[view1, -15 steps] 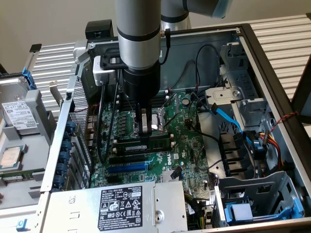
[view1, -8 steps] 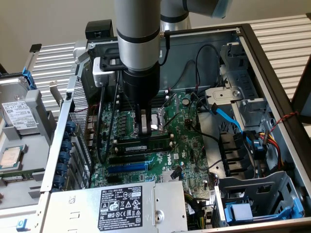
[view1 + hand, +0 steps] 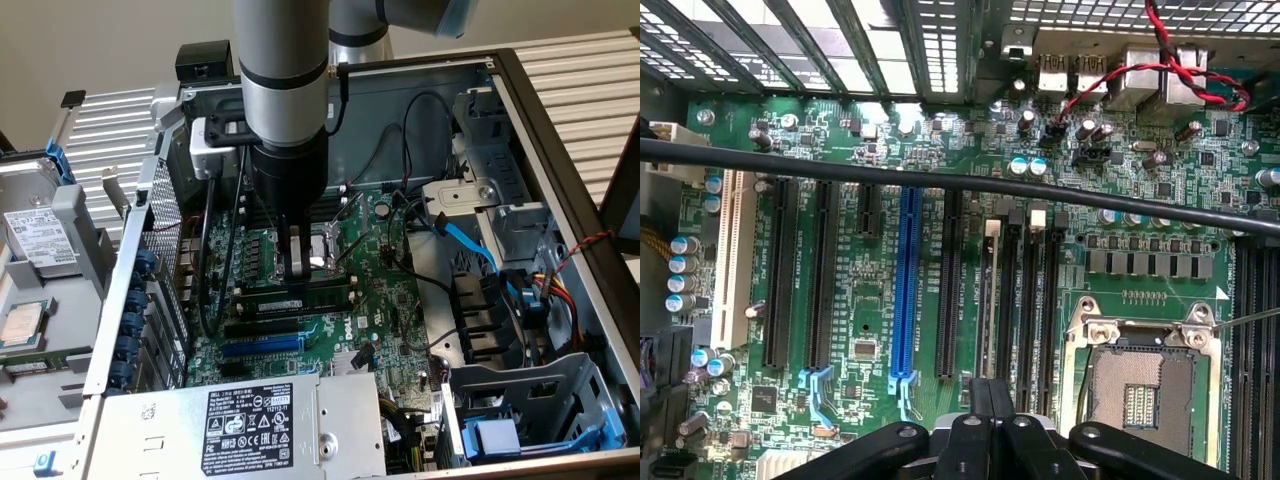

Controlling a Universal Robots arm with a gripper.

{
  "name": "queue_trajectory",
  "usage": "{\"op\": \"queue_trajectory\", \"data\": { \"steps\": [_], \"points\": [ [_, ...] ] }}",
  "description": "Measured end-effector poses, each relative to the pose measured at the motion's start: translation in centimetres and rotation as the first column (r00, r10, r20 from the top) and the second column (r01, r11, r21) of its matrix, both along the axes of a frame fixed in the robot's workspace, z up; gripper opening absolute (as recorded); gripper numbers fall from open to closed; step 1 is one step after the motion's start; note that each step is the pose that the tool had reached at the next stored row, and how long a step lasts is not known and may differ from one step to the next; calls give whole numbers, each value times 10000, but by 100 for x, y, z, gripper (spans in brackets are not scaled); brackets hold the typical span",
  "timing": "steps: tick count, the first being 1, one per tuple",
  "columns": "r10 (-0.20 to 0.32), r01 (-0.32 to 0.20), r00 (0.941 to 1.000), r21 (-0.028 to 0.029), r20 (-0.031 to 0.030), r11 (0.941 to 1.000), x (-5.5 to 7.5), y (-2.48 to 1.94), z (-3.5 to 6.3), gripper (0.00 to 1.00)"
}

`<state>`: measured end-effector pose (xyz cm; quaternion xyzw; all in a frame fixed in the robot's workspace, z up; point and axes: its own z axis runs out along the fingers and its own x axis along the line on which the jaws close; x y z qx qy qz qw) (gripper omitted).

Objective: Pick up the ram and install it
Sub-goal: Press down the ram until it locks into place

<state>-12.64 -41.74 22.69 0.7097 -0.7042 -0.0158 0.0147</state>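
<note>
The hand (image 3: 295, 268) is fully closed, fingers together, directly above the ram (image 3: 300, 298), which lies in a memory slot beside the CPU socket (image 3: 325, 250), its long axis crossing beneath the fingertips.

An open grey metal computer case (image 3: 560, 150) holds a green motherboard (image 3: 865, 300) with a long blue expansion slot (image 3: 905, 285), a white slot (image 3: 732, 250) and an empty silver processor socket (image 3: 1145, 385). A silver power supply with a black label (image 3: 250, 420) sits near blue cables (image 3: 470, 240).
</note>
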Motion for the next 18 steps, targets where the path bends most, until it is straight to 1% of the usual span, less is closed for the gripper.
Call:
{"op": "queue_trajectory", "data": {
  "steps": [2, 3, 6, 10, 14, 18],
  "points": [
    [-2, 2, 10000, 12, 6, 10000, 0, 2, 30, 11],
    [-2, 2, 10000, -1, 0, 10000, 0, 1, 60, 11],
    [0, 0, 10000, -3, 0, 10000, 0, 0, 143, 11],
    [0, 0, 10000, -3, 1, 10000, 0, 0, 224, 11],
    [-10, 10, 10000, -1, 4, 10000, 1, 0, 238, 11],
    [-598, 598, 9982, -4, 2, 9982, 0, 0, 240, 11]
  ]
}}
